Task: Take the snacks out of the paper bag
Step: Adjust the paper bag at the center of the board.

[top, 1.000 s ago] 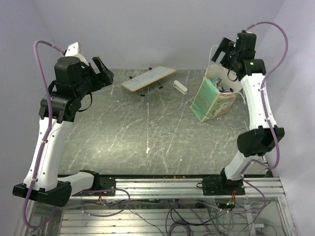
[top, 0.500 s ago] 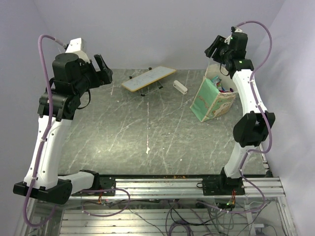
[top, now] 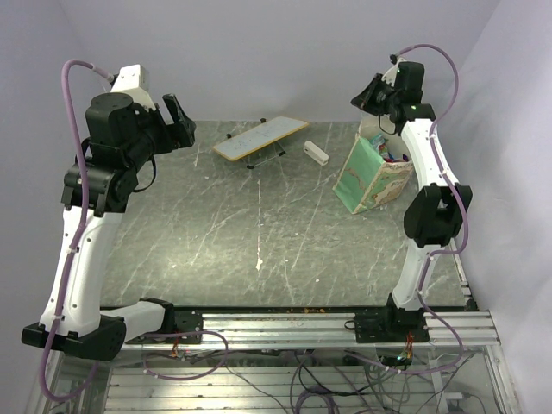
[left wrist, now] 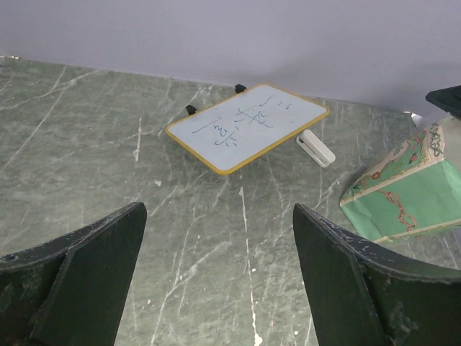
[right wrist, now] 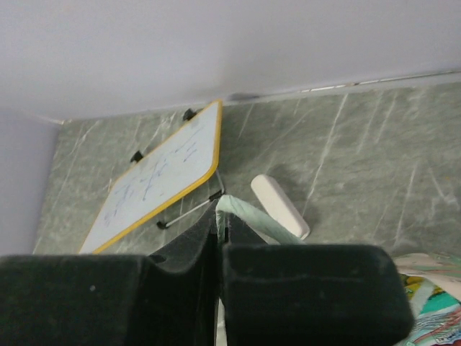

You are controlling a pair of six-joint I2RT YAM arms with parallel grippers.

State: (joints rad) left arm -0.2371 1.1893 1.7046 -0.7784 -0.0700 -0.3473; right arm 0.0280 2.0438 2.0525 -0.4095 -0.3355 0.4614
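The mint-green paper bag (top: 369, 177) stands at the back right of the table, mouth up and leaning. Colourful snacks (top: 397, 158) show just inside its mouth. My right gripper (top: 369, 93) hovers over the bag's far rim. In the right wrist view this gripper (right wrist: 222, 227) is shut, pinching a mint-green folded strip (right wrist: 261, 220) that looks like the bag's handle. My left gripper (top: 177, 121) is raised at the back left, far from the bag. Its fingers (left wrist: 94, 259) stand wide open and empty, and the bag (left wrist: 403, 203) lies off to their right.
A white board with a yellow rim (top: 260, 136) stands on black legs at the back centre. A small white oblong object (top: 316, 153) lies between the board and the bag. The wall runs close behind them.
My right gripper went from open to shut and now pinches the green handle, while its arm came down and shifted left and back. The left arm turned slightly.
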